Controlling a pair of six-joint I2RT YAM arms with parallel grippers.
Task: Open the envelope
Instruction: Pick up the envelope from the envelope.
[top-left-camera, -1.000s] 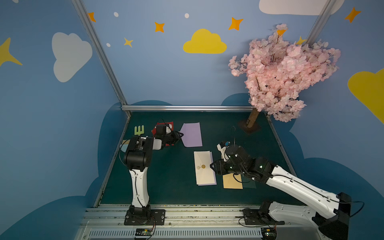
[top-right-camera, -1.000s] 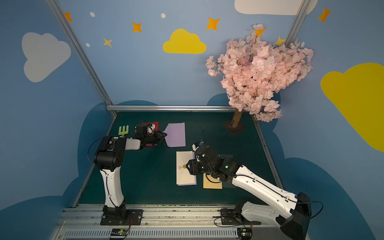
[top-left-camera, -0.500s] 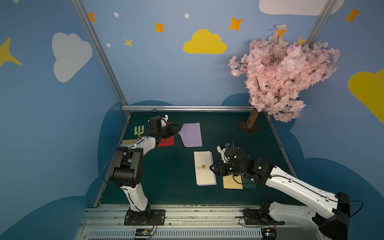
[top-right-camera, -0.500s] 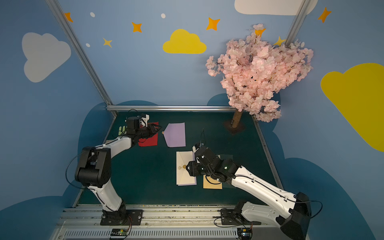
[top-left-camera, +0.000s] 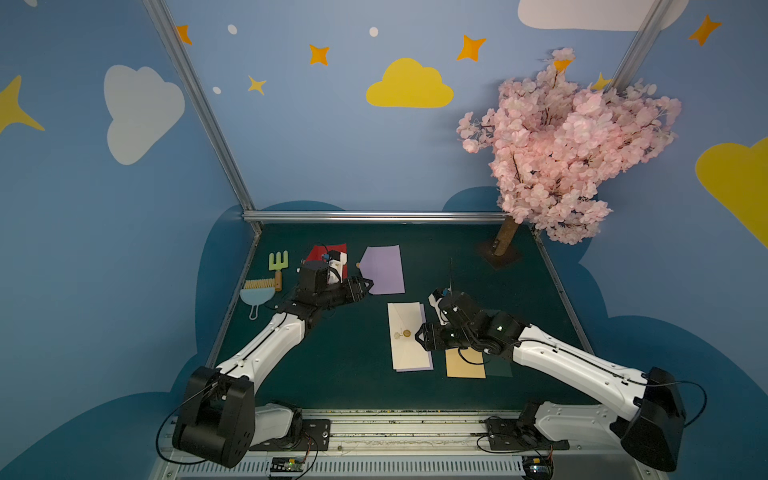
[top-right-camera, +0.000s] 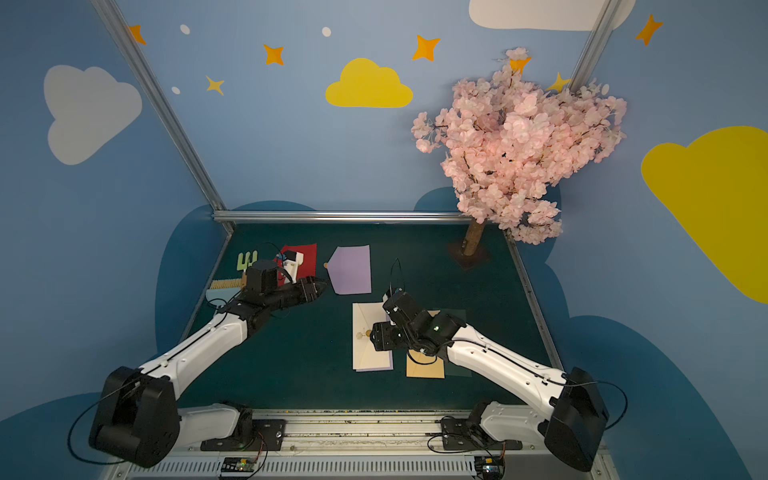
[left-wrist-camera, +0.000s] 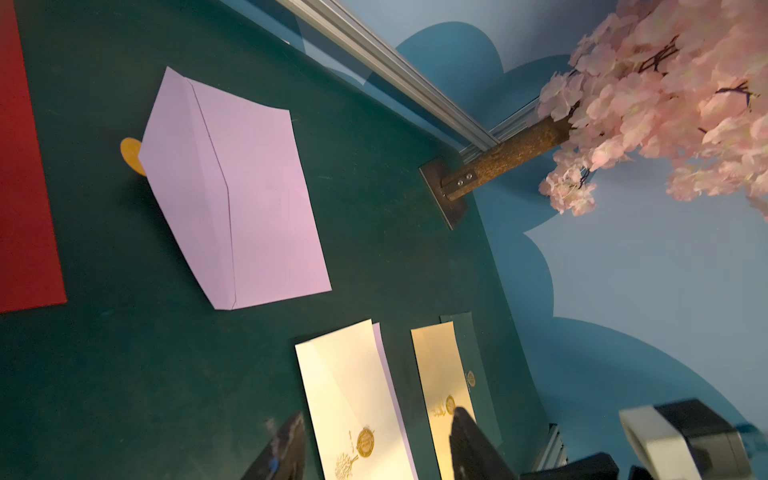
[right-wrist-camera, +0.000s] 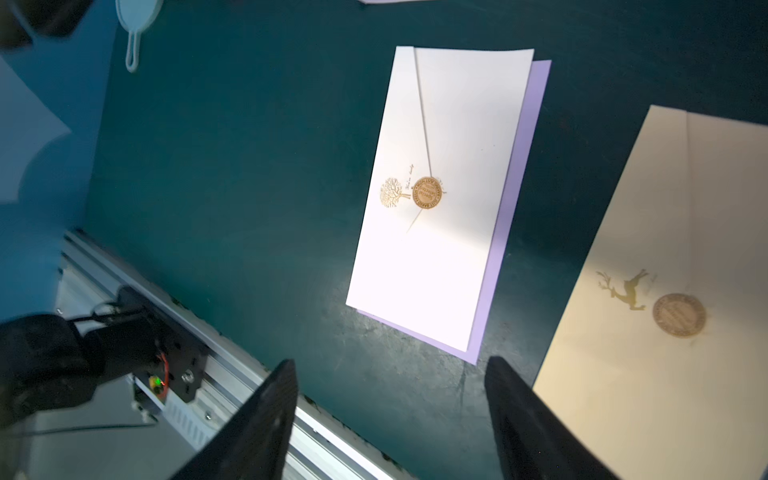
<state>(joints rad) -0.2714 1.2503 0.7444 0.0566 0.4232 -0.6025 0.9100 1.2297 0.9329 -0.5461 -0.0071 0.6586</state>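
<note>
The desk (top-left-camera: 340, 374) is a dark green felt-like mat filling the lower middle of both top views, with a pink blossom tree (top-left-camera: 569, 145) standing at its upper right corner. On it, towards the upper centre, lies a lilac envelope (top-left-camera: 384, 270), flat matte paper with its pointed flap folded out. Below that, near the middle of the frame, is the white envelope (top-left-camera: 405, 353), which I take to be the one to open. It is a long smooth rectangle lying flat on a lilac sheet (right-wrist-camera: 519, 187) that peeks out along one long edge and one short edge. Just right of it sits a tan envelope (top-left-camera: 464, 365) with a gold deer print. My right claw (right-wrist-camera: 390, 365) hangs low at the white envelope's right edge, its jaws spread wide and holding nothing. My left claw (left-wrist-camera: 376, 419) hovers well apart near the lilac envelope's lower left corner, jaws also parted and empty. The white envelope looks light, thin and easily creased, and I judge it will slide on the sheet beneath unless one claw pins it. The flap's seam runs diagonally to a round gold seal (right-wrist-camera: 427, 192) beside a small gold tree print (right-wrist-camera: 390, 192). The flap's edge next to that seal seems the place to get a fingertip under, as the paper could tear if pulled hard.
</note>
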